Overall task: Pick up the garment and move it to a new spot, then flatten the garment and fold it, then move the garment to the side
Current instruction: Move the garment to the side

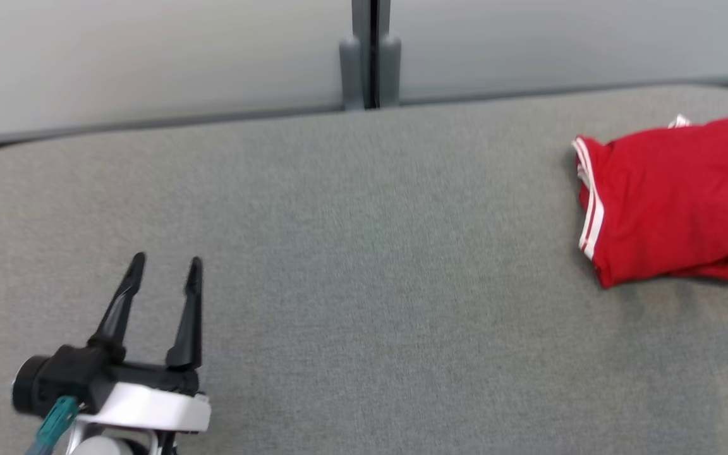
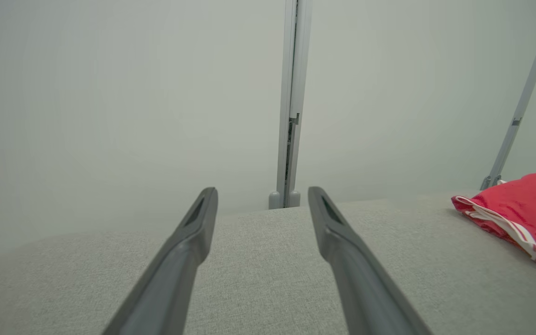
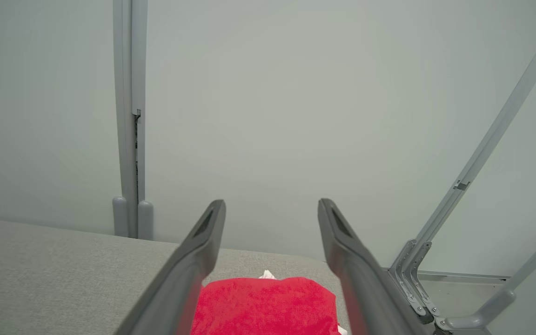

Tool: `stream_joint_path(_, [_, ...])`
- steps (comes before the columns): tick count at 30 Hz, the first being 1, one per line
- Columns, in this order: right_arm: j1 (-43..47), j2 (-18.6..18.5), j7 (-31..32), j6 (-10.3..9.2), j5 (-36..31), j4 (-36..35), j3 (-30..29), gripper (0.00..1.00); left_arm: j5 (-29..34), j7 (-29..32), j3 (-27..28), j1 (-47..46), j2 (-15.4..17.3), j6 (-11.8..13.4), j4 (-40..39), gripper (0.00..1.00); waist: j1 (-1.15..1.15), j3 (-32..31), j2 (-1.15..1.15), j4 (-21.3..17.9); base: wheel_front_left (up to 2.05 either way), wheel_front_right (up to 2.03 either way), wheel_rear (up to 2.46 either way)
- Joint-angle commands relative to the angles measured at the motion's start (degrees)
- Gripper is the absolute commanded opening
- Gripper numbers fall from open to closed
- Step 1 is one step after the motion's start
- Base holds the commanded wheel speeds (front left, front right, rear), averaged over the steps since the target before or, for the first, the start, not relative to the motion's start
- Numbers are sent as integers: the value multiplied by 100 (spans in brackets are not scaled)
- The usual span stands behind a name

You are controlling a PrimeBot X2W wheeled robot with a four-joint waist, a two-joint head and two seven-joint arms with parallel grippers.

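Over at the near left corner of the bench (image 1: 364, 265) the left gripper (image 1: 167, 259) hovers, jaws spread wide, nothing between them, well apart from the action. Across the middle it's bare grey fabric right up to the far edge, where a grey post (image 1: 370, 57) rises against the wall.

Now the right end, and there's the red garment (image 1: 661, 196)! It lies on the bench toward the far right corner as a compact bundle, looking folded, its white-striped hem (image 1: 591, 208) facing the middle of the bench. The right gripper (image 3: 271, 204) hangs over it, jaws apart, with the red cloth showing below and between them in the right wrist view. No fabric looks pinched.

My read: this is the last step, the move to the side, and the garment looks to be parked already. What's left is a clean exit.

- Keep those right jaws fully apart so neither tip catches a layer.
- Rise straight up off the cloth before swinging away, because a sideways drag could pull the fold open.
- Watch the hem and the loose white tab at the far side, the likeliest bits to snag.
- Leave the left arm where it is, since it has no job here.
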Motion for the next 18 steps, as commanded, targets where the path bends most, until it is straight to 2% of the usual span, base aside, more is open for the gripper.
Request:
stream_joint_path(1, [237, 68, 14, 0, 154, -166, 55, 100, -72, -4, 93, 134, 27, 53, -67, 100, 0, -486, 0, 160, 0, 0, 0])
stream_joint_path(6, [1163, 299, 97, 0, 600, -987, 201, 100, -590, 10, 459, 559, -108, 34, -167, 100, 0, -868, 0, 276, 0, 0, 0])
stream_joint_path(11, [2041, 636, -66, 0, 914, -1681, 313, 100, -758, 44, 562, 799, -82, 29, -176, 100, 0, -977, 0, 371, 0, 0, 0])
stream_joint_path(15, [2597, 847, -284, 0, 1119, -1788, 403, 100, -747, 9, 589, 883, -143, -3, -53, 100, 0, -999, 0, 419, 0, 0, 0])
stream_joint_path(18, [2913, 1010, -482, 0, 1187, -1688, 452, 100, -509, -8, 537, 937, -83, -41, 87, 100, 0, -1019, 0, 438, 0, 0, 0])
